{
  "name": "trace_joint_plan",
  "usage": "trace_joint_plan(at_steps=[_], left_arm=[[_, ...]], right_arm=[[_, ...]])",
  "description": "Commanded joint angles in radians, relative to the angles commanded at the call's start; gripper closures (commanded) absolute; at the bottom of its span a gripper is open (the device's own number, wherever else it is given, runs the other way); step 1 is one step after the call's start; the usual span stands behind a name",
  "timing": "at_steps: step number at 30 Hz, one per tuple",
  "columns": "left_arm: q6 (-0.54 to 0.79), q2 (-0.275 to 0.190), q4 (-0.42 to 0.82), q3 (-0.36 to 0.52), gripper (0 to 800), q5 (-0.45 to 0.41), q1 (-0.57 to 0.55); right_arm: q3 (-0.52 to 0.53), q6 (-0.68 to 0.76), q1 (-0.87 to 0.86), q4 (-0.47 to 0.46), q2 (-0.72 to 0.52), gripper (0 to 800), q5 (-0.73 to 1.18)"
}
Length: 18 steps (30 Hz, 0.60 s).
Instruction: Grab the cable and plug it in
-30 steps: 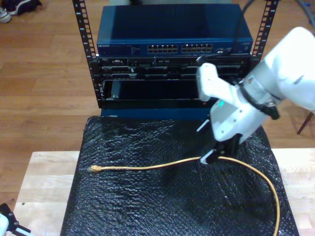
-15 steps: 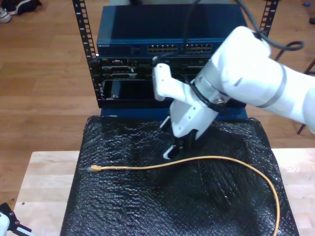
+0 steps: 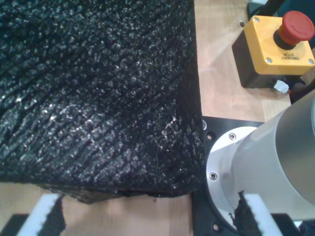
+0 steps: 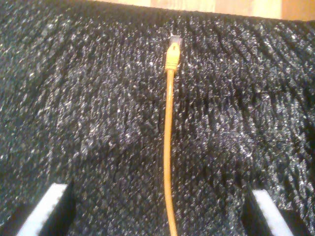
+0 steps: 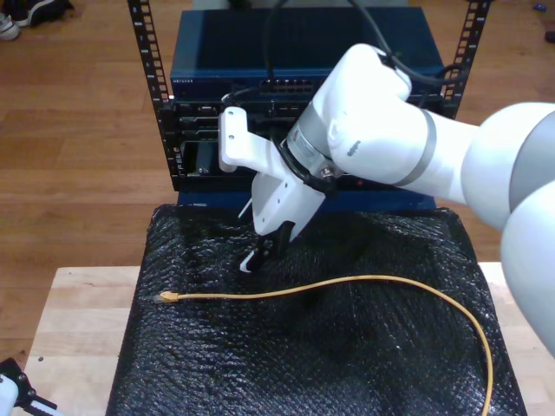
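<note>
above the black mat (image 5: 347, 347), my second tool (image 5: 257, 257) hung open and empty; next, grab the cable (image 4: 169, 147) near its plug (image 4: 173, 49).

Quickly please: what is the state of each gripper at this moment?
My first gripper: open, holding nothing.
My second gripper: open, jaws on either side of the cable, not closed on it.
</note>
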Motion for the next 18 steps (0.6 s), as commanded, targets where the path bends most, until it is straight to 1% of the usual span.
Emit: trace_joint_plan(at_steps=[3,7,9,11,13,18], left_arm=[[0.0,0.0,-0.002,0.0,0,0.0,0.0],[0.0,0.002,-0.002,0.0,0,-0.002,0.0],[0.0,0.003,-0.002,0.0,0,-0.005,0.0],[-0.005,0.005,-0.005,0.0,0,-0.009,0.0],[-0.02,0.009,-0.008,0.0,0,-0.018,0.0],[-0.054,0.025,-0.008,0.0,0,-0.055,0.0]], right_arm=[[-0.014,0.012,0.043,-0.003,0.026,8,-0.037],[-0.052,0.083,0.08,-0.017,0.078,8,-0.052],[-0.083,0.097,0.101,-0.043,0.107,8,-0.052],[-0.112,0.135,0.117,-0.089,0.132,7,-0.052],[-0.132,0.203,0.127,-0.152,0.153,7,-0.052],[-0.178,0.361,0.163,-0.331,0.206,8,-0.046]])
